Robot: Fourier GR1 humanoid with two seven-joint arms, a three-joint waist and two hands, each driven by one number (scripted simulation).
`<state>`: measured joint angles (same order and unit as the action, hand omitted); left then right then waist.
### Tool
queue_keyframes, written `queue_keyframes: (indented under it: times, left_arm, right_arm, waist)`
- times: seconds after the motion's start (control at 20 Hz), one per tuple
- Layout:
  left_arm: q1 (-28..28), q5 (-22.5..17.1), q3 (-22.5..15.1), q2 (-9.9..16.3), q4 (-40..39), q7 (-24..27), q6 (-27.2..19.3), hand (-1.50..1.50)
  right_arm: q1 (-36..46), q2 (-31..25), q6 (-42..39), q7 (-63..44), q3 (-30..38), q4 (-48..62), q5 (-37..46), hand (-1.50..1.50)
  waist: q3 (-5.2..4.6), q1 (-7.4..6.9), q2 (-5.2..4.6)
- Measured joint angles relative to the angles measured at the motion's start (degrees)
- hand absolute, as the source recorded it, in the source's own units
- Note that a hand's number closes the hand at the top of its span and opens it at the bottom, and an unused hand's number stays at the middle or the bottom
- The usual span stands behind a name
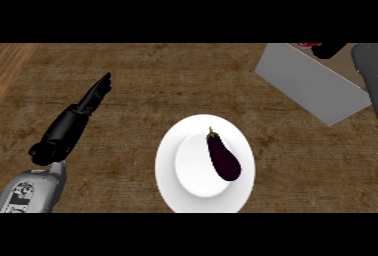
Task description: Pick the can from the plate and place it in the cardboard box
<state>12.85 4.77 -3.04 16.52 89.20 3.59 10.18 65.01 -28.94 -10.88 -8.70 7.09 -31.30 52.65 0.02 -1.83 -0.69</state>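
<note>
The white plate (177, 165) lies at the lower middle of the counter and holds only a dark purple eggplant (224, 156). A small red and white piece of the can (308, 45) shows at the picture's top edge, over the grey-sided box (314, 82) at the upper right. My right hand (331, 49) is a black shape right beside the can, mostly cut off by the top edge, with its grey forearm (366, 67) running down the right edge. At the left, my left hand (92, 100) rests open above the wooden counter, fingers straight and pointing up-right.
The wooden counter (148, 75) stretches bare between the left hand and the box. A lighter wood strip (11, 60) runs along the far left edge. The box stands slanted, its long side facing the plate.
</note>
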Motion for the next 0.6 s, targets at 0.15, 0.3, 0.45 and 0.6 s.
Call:
queue_keyframes:
  times: [0.15,0.3,0.45,0.6]
  left_arm:
    - [0.27,-0.13,0.39,0.28,-0.12,0.03,0.52,0.0]
    - [0.9,-0.55,1.12,0.64,-1.06,0.31,1.25,0.0]
    - [1.23,-0.33,1.28,0.43,-1.12,0.3,1.21,0.0]
    - [1.2,0.36,1.09,0.02,-1.43,0.35,0.85,0.0]
  right_arm:
    - [0.07,-2.01,-2.93,2.35,-0.68,4.49,0.99,1.5]
    - [0.6,-2.6,-6.08,4.64,-0.85,8.52,1.2,-1.5]
    - [0.5,-3.97,-8.72,10.27,-0.58,10.92,0.65,-1.5]
    - [1.39,-4.66,-9.81,15.15,0.99,11.57,-1.13,-1.5]
  waist:
    - [-0.04,-0.18,-0.02]
    - [-0.02,-0.25,-0.11]
    - [0.03,-0.19,-0.13]
    - [0.05,-0.04,-0.06]
